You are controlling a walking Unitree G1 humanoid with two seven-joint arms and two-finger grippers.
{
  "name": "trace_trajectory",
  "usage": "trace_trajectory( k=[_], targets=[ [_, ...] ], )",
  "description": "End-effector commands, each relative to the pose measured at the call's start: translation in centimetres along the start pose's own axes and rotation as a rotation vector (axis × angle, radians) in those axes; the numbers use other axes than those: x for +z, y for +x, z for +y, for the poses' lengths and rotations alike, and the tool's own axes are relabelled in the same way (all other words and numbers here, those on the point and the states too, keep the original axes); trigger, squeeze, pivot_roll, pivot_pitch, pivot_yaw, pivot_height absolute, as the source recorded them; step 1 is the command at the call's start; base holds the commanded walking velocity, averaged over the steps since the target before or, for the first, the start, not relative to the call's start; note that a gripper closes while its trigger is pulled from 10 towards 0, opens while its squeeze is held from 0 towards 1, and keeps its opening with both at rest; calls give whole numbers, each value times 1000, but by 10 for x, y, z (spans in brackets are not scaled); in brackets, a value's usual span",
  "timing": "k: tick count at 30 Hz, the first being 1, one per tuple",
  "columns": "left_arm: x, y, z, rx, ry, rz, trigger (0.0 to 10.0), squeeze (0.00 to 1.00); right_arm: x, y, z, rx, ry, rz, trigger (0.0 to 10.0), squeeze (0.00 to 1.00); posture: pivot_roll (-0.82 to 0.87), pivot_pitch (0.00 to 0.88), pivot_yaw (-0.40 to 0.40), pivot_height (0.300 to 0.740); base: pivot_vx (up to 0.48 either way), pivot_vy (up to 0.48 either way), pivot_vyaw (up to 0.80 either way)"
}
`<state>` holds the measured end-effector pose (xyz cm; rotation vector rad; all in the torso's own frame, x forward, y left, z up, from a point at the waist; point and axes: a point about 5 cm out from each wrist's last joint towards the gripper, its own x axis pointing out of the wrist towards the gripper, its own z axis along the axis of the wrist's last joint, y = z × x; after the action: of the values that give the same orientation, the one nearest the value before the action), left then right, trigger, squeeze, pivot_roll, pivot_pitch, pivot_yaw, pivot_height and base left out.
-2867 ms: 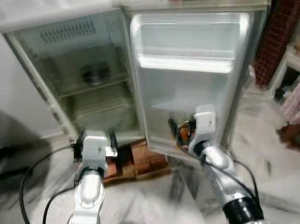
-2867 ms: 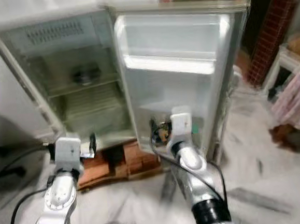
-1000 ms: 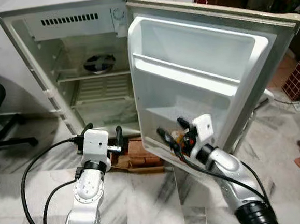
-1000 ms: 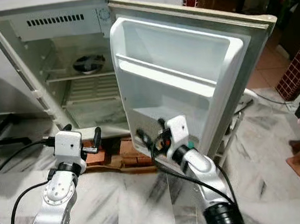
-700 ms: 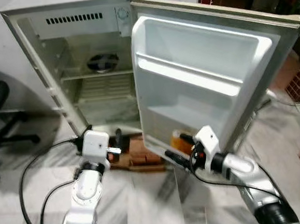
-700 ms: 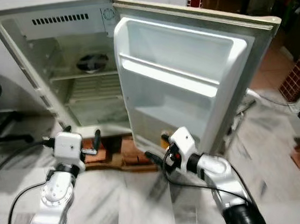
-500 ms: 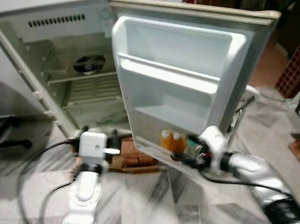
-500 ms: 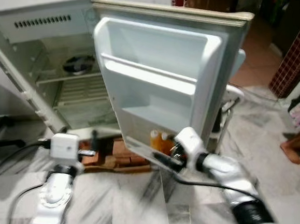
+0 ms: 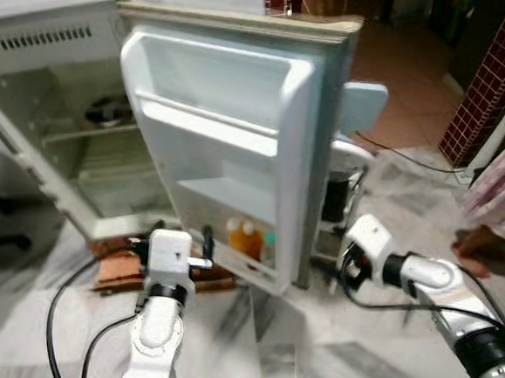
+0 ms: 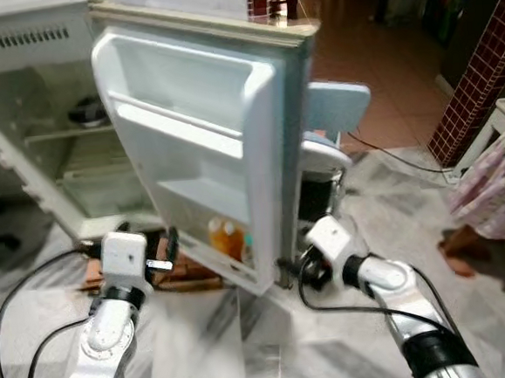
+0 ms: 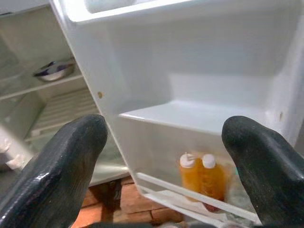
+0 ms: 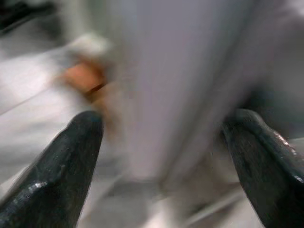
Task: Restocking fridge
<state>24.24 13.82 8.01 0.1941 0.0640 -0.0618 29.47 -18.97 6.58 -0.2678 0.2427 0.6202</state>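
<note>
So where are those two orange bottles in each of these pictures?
Left eye view: orange bottles on the fridge door's bottom shelf, ahead of the left pincer.
Right eye view: same bottles, same shelf, low in the door.
Left wrist view: bottles side by side behind the shelf rail.
Right wrist view: too blurred; an orange smear may be them.
Shared landmark: the white fridge door.

A lived-in home is showing here: a small white single-door fridge is standing open on pale grey-veined marble floor tiles, propped on reddish bricks. Right of the fridge, a dark red brick-tiled wall is rising, and a person's bare feet are resting on the floor beneath a pink patterned garment.
</note>
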Motion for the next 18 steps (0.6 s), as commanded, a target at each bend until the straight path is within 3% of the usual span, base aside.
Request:
trace_trajectory(
  k=[1, 4, 8, 13, 15, 18],
  targets=[
    [-8, -5, 16, 71, 9, 35, 10000, 0, 26, 10, -6, -107, -9, -126, 10000, 0, -9, 44, 29, 740, 0, 0, 594],
    [-11, -6, 20, 87, 10, 60, 10000, 0, 38, 16, -10, -270, -25, -171, 10000, 0, -1, 41, 26, 740, 0, 0, 794],
    [-13, -6, 22, 106, 7, 81, 10000, 0, 45, 21, -7, -331, -4, -196, 10000, 0, 4, 41, 26, 740, 0, 0, 800],
    [-17, -7, 26, 139, -3, 123, 10000, 0, 64, 33, 6, -376, 75, -254, 10000, 0, 2, 40, 31, 740, 0, 0, 0],
    [-31, -11, 26, 144, 2, 207, 10000, 0, 77, 48, 13, -389, 137, -290, 10000, 0, 2, 40, 33, 740, 0, 0, 0],
    [-37, -13, 25, 138, -2, 248, 10000, 0, 86, 56, 15, -417, 166, -318, 10000, 0, 4, 39, 30, 740, 0, 0, 0]
  ],
)
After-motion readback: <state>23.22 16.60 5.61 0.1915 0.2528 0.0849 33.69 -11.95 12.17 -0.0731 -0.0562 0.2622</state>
